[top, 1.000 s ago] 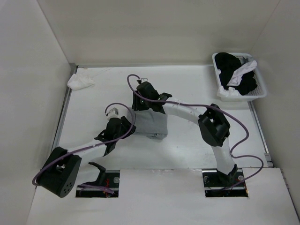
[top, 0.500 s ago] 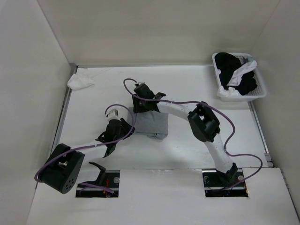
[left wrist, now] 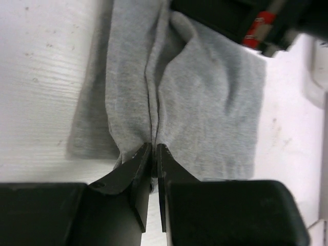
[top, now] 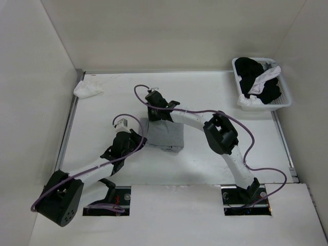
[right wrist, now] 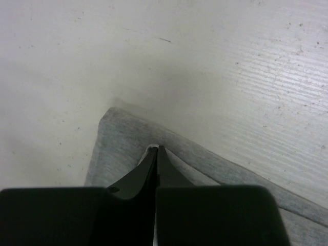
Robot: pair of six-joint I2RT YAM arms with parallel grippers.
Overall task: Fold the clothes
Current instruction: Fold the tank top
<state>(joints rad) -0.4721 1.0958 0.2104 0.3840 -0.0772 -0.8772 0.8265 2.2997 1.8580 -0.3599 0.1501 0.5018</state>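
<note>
Status: light grey knit tank top (top: 165, 134) is down to a compact rectangle. The left gripper (left wrist: 154, 147) and right gripper (right wrist: 157, 148) are clamped tight on the same side. Final fold likely pending.

Soft, even white light falls from overhead — the table (top: 205, 92) glares pale and the arms (top: 192, 119) throw only faint shadows. The top view is slightly grainy. Up close on the left wrist, the grey tank top (left wrist: 215, 102) shows crisp knit with a dark shadow down its crease; the left gripper (left wrist: 154, 147) is underexposed black. The right wrist view is dimmer — a grey shadow pools beyond the tank top's edge
</note>
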